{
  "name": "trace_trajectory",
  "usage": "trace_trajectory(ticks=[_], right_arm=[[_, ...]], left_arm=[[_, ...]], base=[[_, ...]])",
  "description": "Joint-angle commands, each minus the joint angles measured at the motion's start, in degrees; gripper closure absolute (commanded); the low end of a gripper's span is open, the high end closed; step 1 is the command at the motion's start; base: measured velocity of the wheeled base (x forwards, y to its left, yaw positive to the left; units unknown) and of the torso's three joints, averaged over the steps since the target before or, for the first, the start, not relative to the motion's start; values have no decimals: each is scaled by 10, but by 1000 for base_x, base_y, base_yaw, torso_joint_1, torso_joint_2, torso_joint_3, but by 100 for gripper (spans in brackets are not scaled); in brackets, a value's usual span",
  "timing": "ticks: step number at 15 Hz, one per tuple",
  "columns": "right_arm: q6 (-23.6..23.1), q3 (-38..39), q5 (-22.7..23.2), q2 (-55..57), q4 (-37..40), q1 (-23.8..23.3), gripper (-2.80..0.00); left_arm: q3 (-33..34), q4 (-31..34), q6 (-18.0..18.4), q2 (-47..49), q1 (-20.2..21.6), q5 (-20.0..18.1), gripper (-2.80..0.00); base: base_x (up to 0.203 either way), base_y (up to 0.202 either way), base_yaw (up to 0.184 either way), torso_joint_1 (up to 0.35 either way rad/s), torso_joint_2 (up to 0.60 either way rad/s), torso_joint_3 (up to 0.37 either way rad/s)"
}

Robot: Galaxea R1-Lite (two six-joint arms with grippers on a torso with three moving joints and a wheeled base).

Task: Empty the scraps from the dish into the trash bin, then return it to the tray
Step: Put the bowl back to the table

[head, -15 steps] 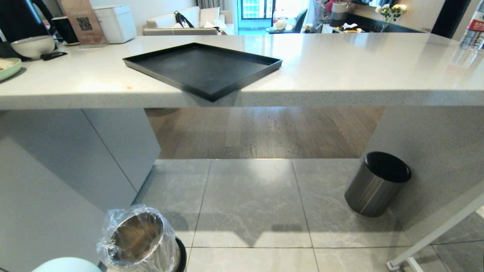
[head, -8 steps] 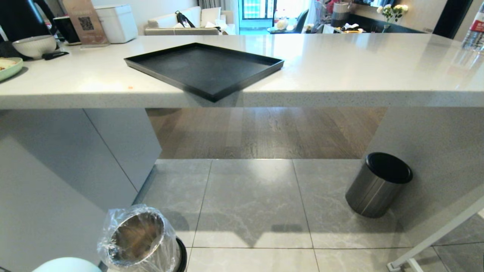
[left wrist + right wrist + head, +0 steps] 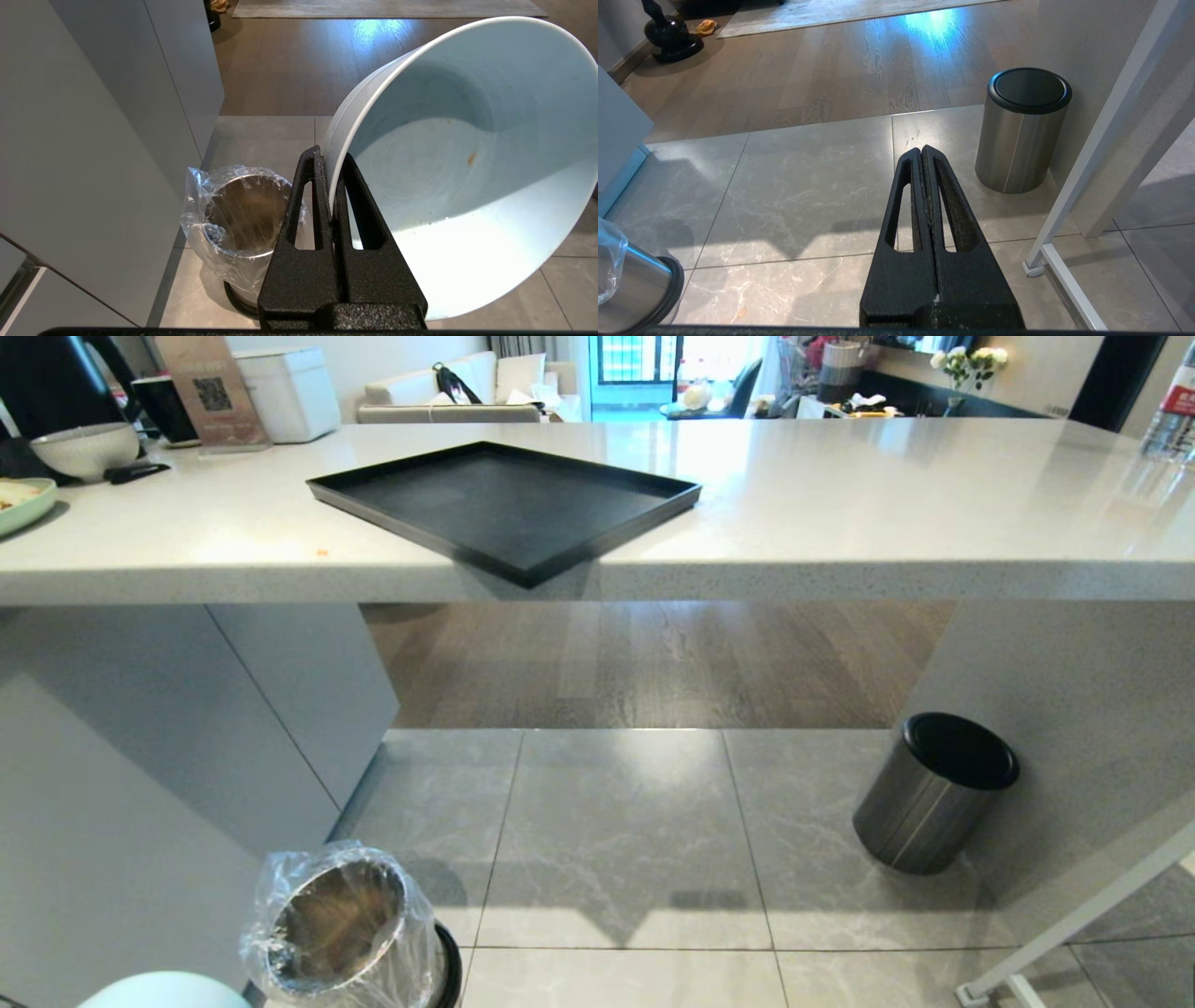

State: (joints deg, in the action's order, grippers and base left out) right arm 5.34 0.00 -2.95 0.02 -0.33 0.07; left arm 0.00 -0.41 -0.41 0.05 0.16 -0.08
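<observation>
glossy round dish [image 3: 458, 154], crinkled-liner trash bin [image 3: 243, 210]

Pale blue bowl held on edge near the lined metal bin, black tray bare on the counter.

The small round glossy pale blue-white bowl [image 3: 448, 158] is tipped on its side, its rim pinched between the closed black fingers of the left gripper [image 3: 329, 154], its inside nearly bare apart from one tiny orange fleck [image 3: 471, 158] and a few specks. The small shiny metal cylindrical trash bin [image 3: 243, 214], with crinkled clear plastic over its rim and a black base, stands upright on the grey floor tiles just beside the cabinet. The large flat matte-black rectangular tray [image 3: 504, 504] sits on the pale countertop, one corner at the front edge.
</observation>
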Motion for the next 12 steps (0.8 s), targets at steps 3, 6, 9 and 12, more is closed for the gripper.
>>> trace_trajectory(ticks=[3, 6, 9, 12], right_arm=[[0, 0, 0, 0, 0, 0, 0], [0, 0, 0, 0, 0, 0, 0], [0, 0, 0, 0, 0, 0, 0], [0, 0, 0, 0, 0, 0, 0]], left_arm=[[0, 0, 0, 0, 0, 0, 0], [0, 0, 0, 0, 0, 0, 0], [0, 0, 0, 0, 0, 0, 0], [0, 0, -1, 0, 0, 0, 0]], base=[[0, 0, 0, 0, 0, 0], [0, 0, 0, 0, 0, 0], [0, 0, 0, 0, 0, 0], [0, 0, 0, 0, 0, 0]])
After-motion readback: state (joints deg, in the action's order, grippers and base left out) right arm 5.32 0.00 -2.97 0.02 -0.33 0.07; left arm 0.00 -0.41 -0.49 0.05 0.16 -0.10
